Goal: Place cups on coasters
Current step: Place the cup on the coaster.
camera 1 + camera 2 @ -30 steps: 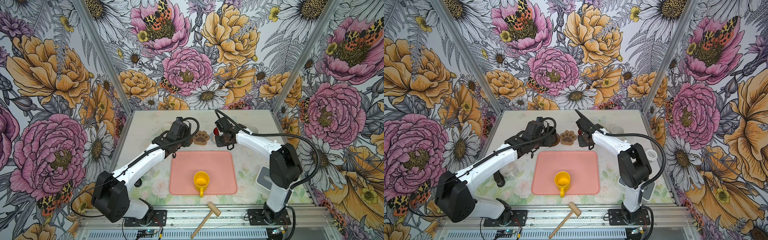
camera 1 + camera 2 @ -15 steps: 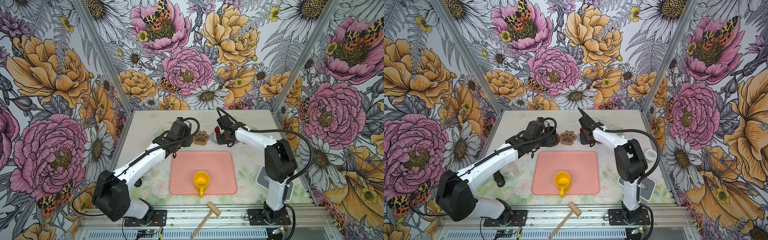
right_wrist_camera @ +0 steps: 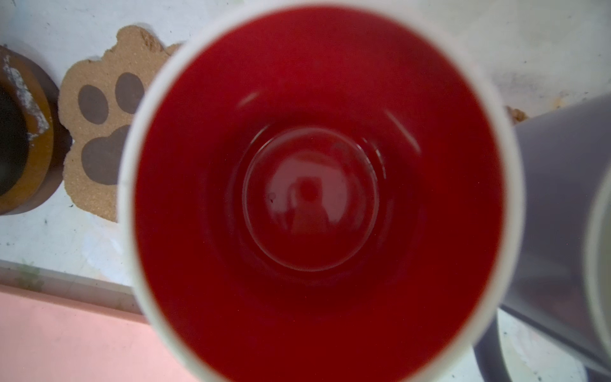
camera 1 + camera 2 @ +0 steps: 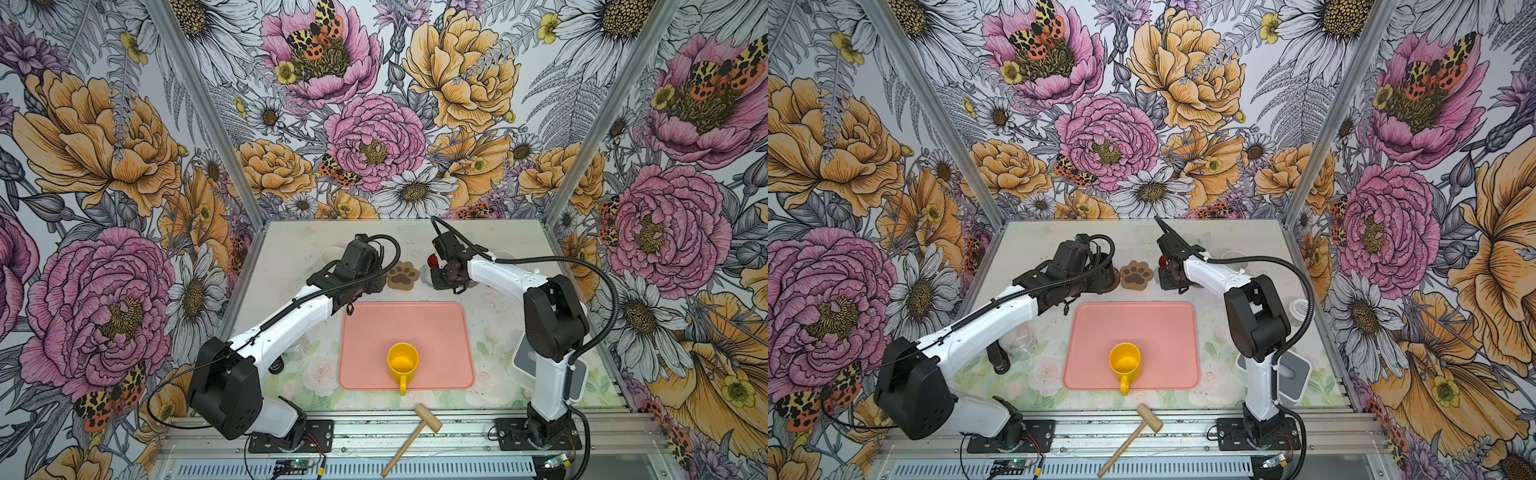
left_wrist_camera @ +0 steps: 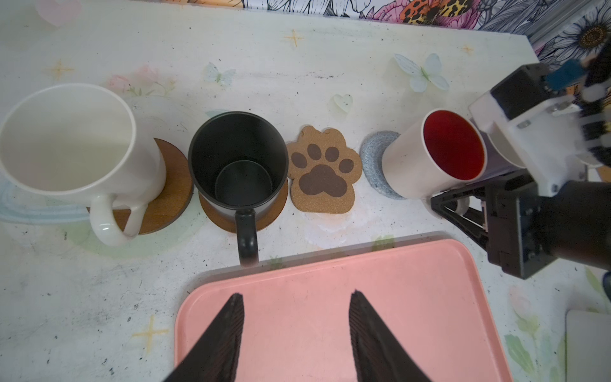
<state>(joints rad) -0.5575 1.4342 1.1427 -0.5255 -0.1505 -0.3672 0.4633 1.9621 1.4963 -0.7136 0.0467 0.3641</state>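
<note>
The right arm (image 4: 503,272) has been drawing its elbow in toward the tray (image 4: 436,328) over the last second, while the red-lined mug (image 5: 416,165) in its grip is barely shifting. The left arm (image 4: 291,320) is holding where it was.

The right jaws are clamping the mug's handle, which is pointing toward the tray. The mug is standing about upright, long axis vertical, mouth up. Its base is sitting over the grey coaster (image 5: 372,162), whose paw-side edge is showing; whether it is touching down I can't tell. The lavender mug (image 3: 562,198) is sitting close beside it, on the side away from the paw coaster (image 5: 322,172).

The left jaws are hanging released over the tray's far edge, tips well apart.

The paw coaster is lying uncovered between the grey coaster and the black mug (image 5: 238,158). That mug is standing upright on a brown disc (image 5: 271,215), handle pointing at the tray. Next along, the white mug (image 5: 66,139) is standing on the second brown disc (image 5: 172,191), handle likewise toward the tray side.

The yellow mug (image 4: 402,361) is standing upright on the tray near its front edge, handle pointing out over that edge toward the arm bases.
</note>
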